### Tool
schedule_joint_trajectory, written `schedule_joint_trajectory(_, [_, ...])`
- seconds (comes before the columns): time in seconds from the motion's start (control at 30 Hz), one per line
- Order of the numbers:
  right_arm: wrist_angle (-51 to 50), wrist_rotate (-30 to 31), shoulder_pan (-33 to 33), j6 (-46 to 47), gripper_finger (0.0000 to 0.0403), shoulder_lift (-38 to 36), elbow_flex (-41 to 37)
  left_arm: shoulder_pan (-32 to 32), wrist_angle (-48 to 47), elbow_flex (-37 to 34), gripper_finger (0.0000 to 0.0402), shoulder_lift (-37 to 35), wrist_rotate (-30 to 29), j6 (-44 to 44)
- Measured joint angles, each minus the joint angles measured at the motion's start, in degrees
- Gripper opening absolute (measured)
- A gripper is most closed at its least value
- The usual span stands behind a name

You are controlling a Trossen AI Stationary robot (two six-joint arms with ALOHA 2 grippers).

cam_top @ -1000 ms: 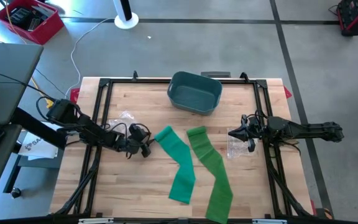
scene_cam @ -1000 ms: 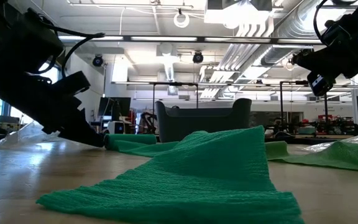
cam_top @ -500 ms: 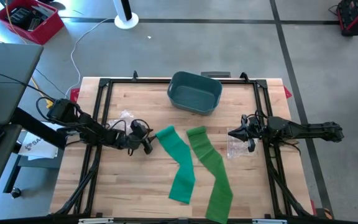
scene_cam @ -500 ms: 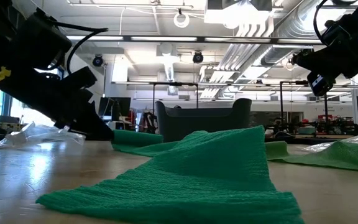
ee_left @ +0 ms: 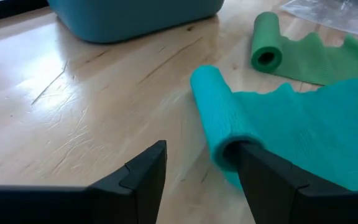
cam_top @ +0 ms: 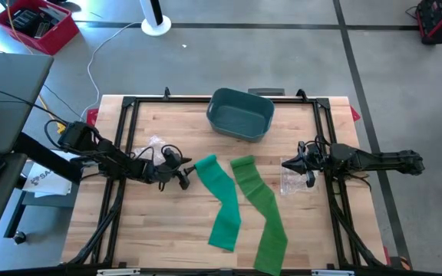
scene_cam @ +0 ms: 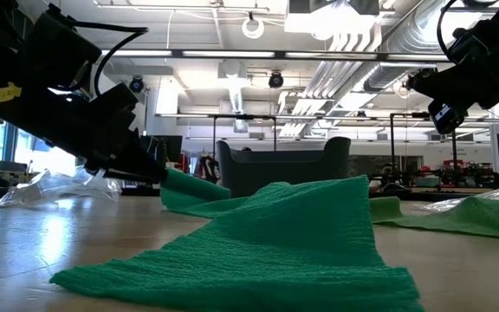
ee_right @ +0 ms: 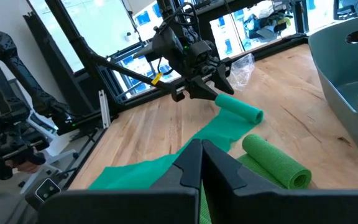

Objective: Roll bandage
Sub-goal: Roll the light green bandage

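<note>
Item: left bandage (cam_top: pixel 219 198), green, lying mid-table with its started roll (ee_left: pixel 219 118) at the end nearer the table's far edge; loose tail running toward the near edge. A second green bandage (cam_top: pixel 259 203) lies just beside it on the right, its own roll end (ee_left: pixel 266 48) also toward the far edge.

Left gripper (cam_top: pixel 183 173): fingers apart, one finger (ee_left: pixel 263 174) touching the roll's end, the other above bare wood. Over the last second it has moved only slightly, beside the roll. Reading: approach finished, rolling or pinching likely next.

Right gripper (cam_top: pixel 289 163): fingers together, empty, unmoved near the table's right edge over clear plastic wrap (cam_top: pixel 291 182).

Also present: teal bin (cam_top: pixel 241 113) at the far edge, centre.
</note>
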Motion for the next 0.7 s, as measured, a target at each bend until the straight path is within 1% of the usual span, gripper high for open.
schedule_joint_trajectory(0.1, [-0.01, 0.0, 0.0, 0.0, 0.0, 0.0, -0.01, 0.0, 0.37, 0.0, 0.0184, 0.0, -0.19, 0.47])
schedule_joint_trajectory(0.3, [0.0, 0.0, -0.01, 0.0, 0.0, 0.0, -0.01, 0.02, 2.5, 0.0, 0.0184, 0.0, -2.59, 1.11])
schedule_joint_trajectory(0.57, [0.0, -0.01, 0.0, 0.0, 0.0, 0.0, 0.0, 2.01, 2.84, 0.32, 0.0184, 0.0, -2.65, 1.61])
schedule_joint_trajectory(0.6, [0.0, 0.0, 0.01, 0.0, 0.0, 0.0, -0.01, 2.51, 2.89, 0.69, 0.0184, 0.0, -2.22, 2.11])
schedule_joint_trajectory(0.7, [-0.01, -0.01, 0.0, 0.0, 0.0, 0.0, -0.01, 4.15, 2.88, 2.01, 0.0183, 0.0, 1.77, 4.53])
